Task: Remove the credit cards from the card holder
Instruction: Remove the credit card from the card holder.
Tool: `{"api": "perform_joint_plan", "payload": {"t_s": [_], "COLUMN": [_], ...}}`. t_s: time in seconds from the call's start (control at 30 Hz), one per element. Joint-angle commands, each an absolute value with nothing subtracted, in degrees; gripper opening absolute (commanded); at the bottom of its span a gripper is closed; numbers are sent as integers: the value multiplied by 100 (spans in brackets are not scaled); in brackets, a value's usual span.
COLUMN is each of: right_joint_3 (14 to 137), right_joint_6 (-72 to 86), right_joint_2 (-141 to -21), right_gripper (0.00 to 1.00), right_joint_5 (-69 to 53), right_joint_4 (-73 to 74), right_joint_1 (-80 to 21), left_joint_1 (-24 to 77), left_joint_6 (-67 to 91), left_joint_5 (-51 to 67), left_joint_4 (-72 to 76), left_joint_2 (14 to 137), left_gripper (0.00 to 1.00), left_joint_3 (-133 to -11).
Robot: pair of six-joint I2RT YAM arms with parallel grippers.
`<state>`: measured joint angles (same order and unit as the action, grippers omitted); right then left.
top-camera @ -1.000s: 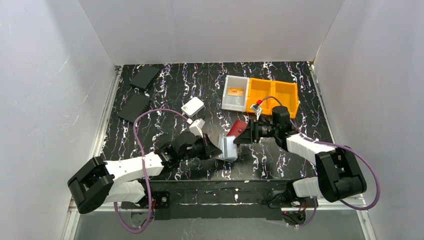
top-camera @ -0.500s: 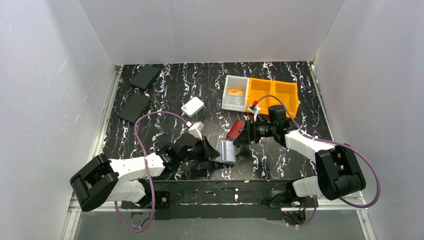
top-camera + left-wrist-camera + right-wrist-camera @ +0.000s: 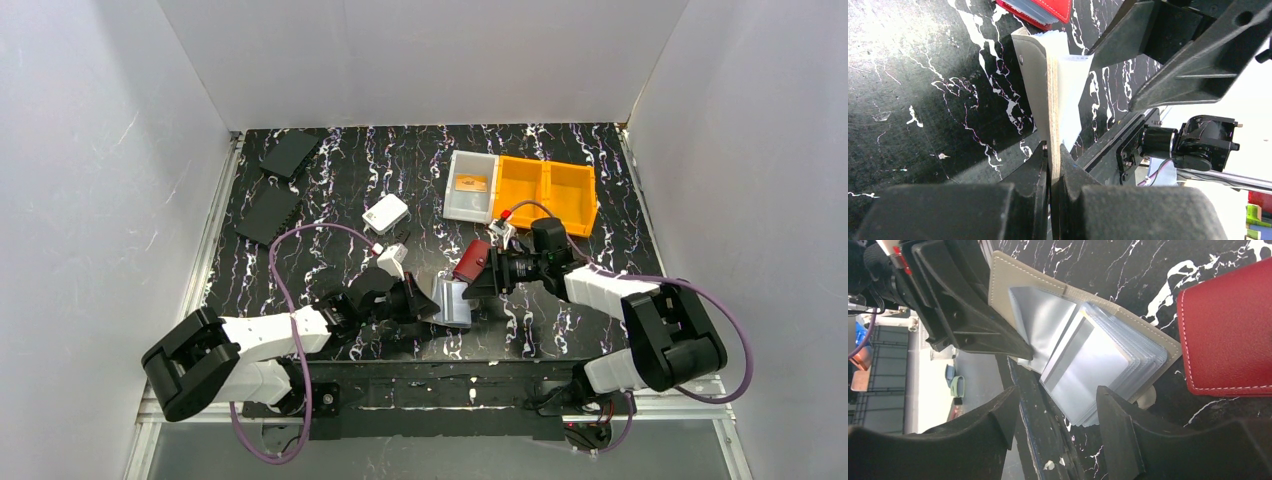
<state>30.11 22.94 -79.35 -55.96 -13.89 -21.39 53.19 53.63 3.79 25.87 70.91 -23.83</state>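
The grey-taupe card holder [image 3: 455, 298] stands open on its edge at the front centre of the table. My left gripper [image 3: 425, 300] is shut on its cover [image 3: 1040, 75], as the left wrist view [image 3: 1052, 150] shows. My right gripper [image 3: 478, 285] is open at the holder's right side, with its fingers either side of the clear sleeves [image 3: 1088, 370]. A pale silvery-grey card [image 3: 1083, 360] sits in the front sleeve. An orange-brown card [image 3: 471, 183] lies in the white bin [image 3: 452, 200]. The black card is not visible.
A red wallet [image 3: 472, 259] lies right behind the holder, under my right gripper; it also shows in the right wrist view [image 3: 1228, 330]. An orange bin [image 3: 560, 185] adjoins the white one. A small white box [image 3: 385, 213] and two black panels [image 3: 290, 153] [image 3: 268, 213] lie at left.
My right gripper has moved left and closer to the holder's sleeves. My left gripper has shifted the holder slightly left and keeps its grip.
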Motion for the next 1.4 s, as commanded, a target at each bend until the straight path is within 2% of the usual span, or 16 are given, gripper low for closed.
{"api": "perform_joint_plan", "payload": {"t_s": [0.0, 0.5, 1.0, 1.37], "right_joint_3": [2998, 3032, 2946, 3073], "right_joint_6": [2478, 2180, 2391, 1913], "right_joint_2": [-8125, -8312, -8010, -8060], "right_gripper": [66, 67, 65, 66], "right_joint_5": [-5717, -5297, -5570, -5126], "right_joint_4": [-1759, -1377, -1728, -1154], "right_joint_1": [-2153, -2204, -2303, -2303], "left_joint_1": [5282, 5284, 5283, 5284], "left_joint_6": [5348, 5344, 5361, 5388], "left_joint_5": [289, 310, 317, 317], "left_joint_4": [2939, 3006, 3042, 3047], "left_joint_2": [7014, 7071, 7093, 7109], "left_gripper": [0, 0, 0, 0], "left_joint_3": [-2391, -2391, -2364, -2347]}}
